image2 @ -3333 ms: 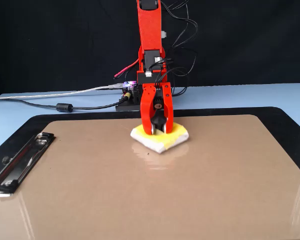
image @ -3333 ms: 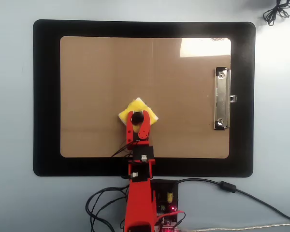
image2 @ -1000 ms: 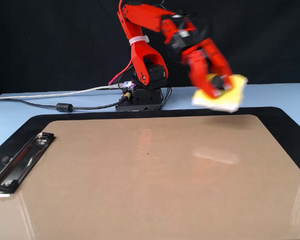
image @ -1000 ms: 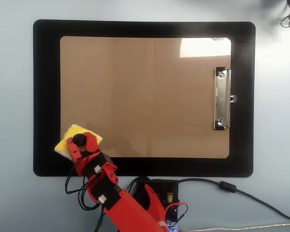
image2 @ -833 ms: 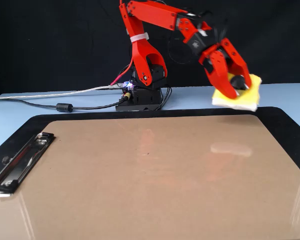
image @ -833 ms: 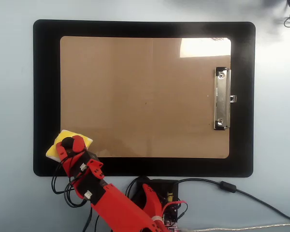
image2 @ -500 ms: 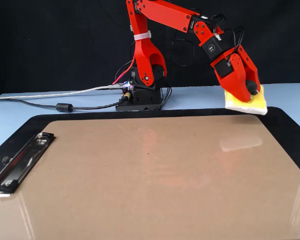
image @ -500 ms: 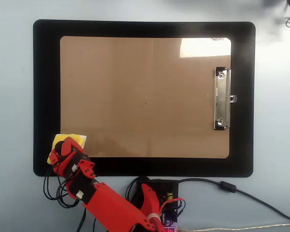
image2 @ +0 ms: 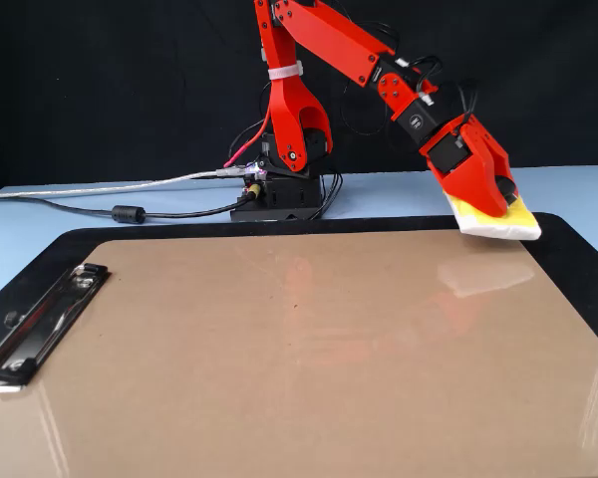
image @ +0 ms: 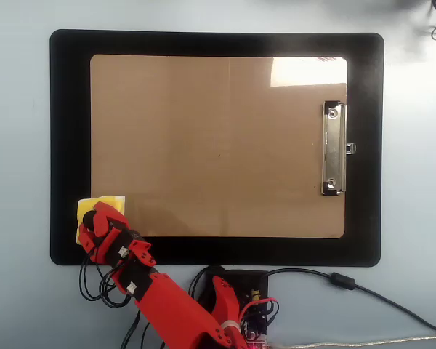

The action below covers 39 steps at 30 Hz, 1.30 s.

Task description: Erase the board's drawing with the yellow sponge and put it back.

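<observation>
The tan board (image: 218,109) (image2: 279,378) lies on a black mat (image: 69,145) (image2: 578,249). A tiny dark dot, the drawing (image: 219,154) (image2: 295,306), shows near the board's middle. The yellow sponge (image: 106,203) (image2: 515,226) sits low over the mat's lower-left corner in the overhead view, which is the far right corner in the fixed view. It is partly over the board's corner. My red gripper (image: 93,218) (image2: 500,199) is shut on the sponge from above and hides most of its black knob. Whether the sponge touches the mat, I cannot tell.
The silver clip (image: 333,148) (image2: 40,319) lies along the board's short edge opposite the sponge. The arm's base (image: 232,294) (image2: 284,189) with its wires stands just past the mat's long edge. A black cable (image: 349,282) (image2: 130,212) runs off along the light blue table.
The gripper has carried the sponge sideways to the board's corner and lowered it. Before that, it held the sponge on the board's middle.
</observation>
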Tool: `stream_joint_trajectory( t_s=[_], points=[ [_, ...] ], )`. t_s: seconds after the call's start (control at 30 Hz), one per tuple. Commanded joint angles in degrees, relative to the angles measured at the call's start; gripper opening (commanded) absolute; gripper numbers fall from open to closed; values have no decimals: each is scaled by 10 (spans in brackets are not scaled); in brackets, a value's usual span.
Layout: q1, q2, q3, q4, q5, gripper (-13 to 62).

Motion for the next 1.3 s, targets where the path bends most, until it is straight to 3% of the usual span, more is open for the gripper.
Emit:
stream_joint_trajectory(
  t_s=[0.0, 0.23, 0.37, 0.6, 0.8, 0.93, 1.1, 1.27],
  points=[
    [-2, 6, 6, -84, 1, 287],
    [1, 15, 17, -114, -1, 320],
    [1, 79, 25, -96, -3, 321],
    [32, 283, -21, 200, -70, 319],
    [265, 316, -206, 604, -85, 318],
    [436, 282, -236, 684, 11, 318],
    [585, 283, -149, 690, 144, 319],
    [647, 295, 11, 686, 148, 320]
  ],
)
